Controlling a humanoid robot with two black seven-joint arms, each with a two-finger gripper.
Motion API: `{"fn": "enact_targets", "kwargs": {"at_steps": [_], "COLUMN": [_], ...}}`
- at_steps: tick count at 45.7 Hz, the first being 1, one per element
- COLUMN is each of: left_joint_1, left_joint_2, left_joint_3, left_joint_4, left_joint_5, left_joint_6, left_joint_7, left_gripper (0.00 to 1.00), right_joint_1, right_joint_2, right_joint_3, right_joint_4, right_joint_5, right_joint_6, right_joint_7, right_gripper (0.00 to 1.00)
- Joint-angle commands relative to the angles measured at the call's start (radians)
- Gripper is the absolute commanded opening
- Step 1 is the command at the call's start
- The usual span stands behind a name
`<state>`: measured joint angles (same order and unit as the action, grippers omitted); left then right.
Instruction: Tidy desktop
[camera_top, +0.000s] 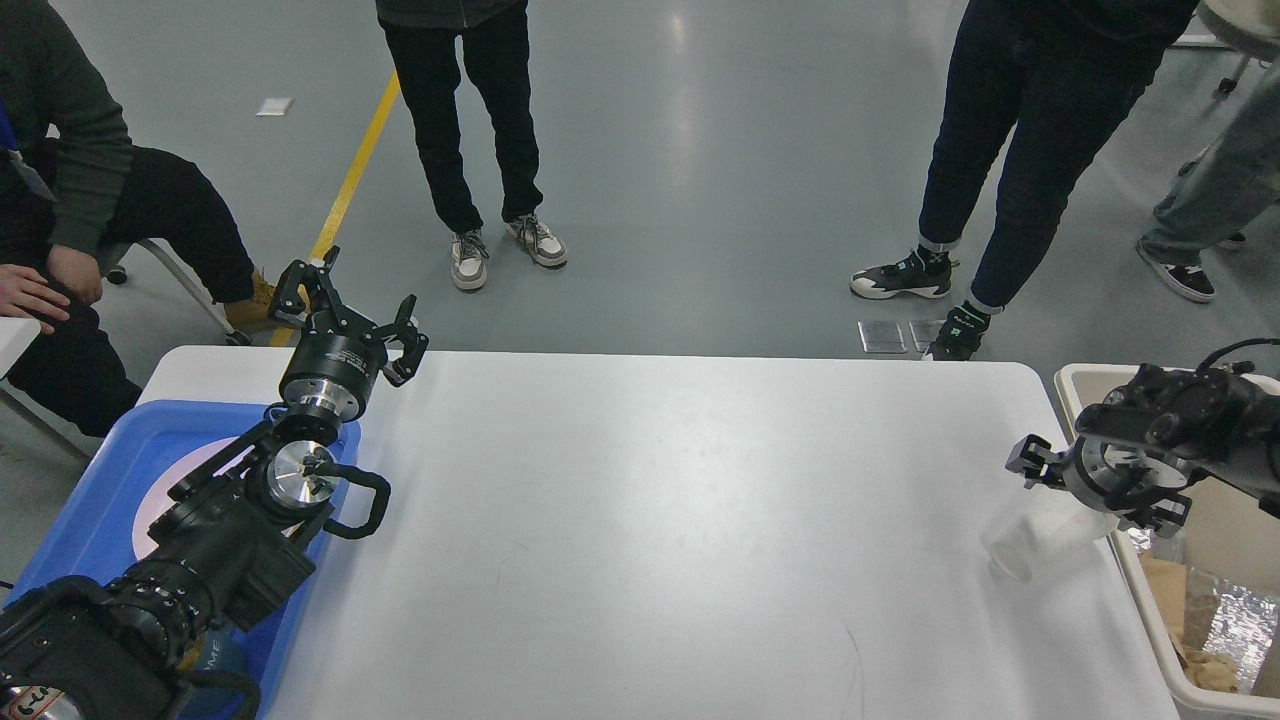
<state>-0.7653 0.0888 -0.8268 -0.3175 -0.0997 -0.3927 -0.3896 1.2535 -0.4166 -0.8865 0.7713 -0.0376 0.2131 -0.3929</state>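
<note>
1. Counting what is in view: one white bench (640, 520), one blue tray (120, 480) at its left end, one beige bin (1090, 385) just off its right edge, one translucent white cup (1040, 540), and two black arms.
2. Four people stand or sit on the grey floor (700, 150) beyond the far edge; a yellow line (350, 180) runs across that floor.
3. The bench fills the middle of the view, its rounded far corners visible; most of its surface lies bare between the two arms, giving wide open room.
4. The tray holds a pale round patch and overlaps the bench's left edge; the bin holds crumpled brown and silvery scraps.
5. The left gripper (350, 300) is raised over the far-left corner of the bench, above the tray's far edge, its jaws spread wide apart and holding nothing.
6. The right gripper (1095, 495) sits near the bench's right edge beside the bin, its jaws spread open just above the cup, which is tilted with its open mouth toward the lower left.
</note>
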Motion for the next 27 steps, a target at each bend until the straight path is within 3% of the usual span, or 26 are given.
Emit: {"fn": "enact_targets", "kwargs": {"at_steps": [1,27], "left_joint_1": [0.000,0.001], "left_joint_2": [0.000,-0.001], "left_joint_3": [0.000,0.000], "left_joint_4": [0.000,0.000], "left_joint_5": [0.000,0.000], "left_joint_6": [0.000,0.000], "left_joint_7": [0.000,0.000], "left_gripper": [0.96,0.96], "right_joint_1": [-0.048,-0.198], "right_joint_2": [-0.001,0.042], "right_joint_3": [0.040,0.198], "right_joint_4": [-0.050,-0.185], "right_joint_5": [0.007,-0.001], "right_joint_6": [-0.001,-0.001], "right_joint_7": [-0.001,0.011], "right_gripper": [1.00,1.00]}}
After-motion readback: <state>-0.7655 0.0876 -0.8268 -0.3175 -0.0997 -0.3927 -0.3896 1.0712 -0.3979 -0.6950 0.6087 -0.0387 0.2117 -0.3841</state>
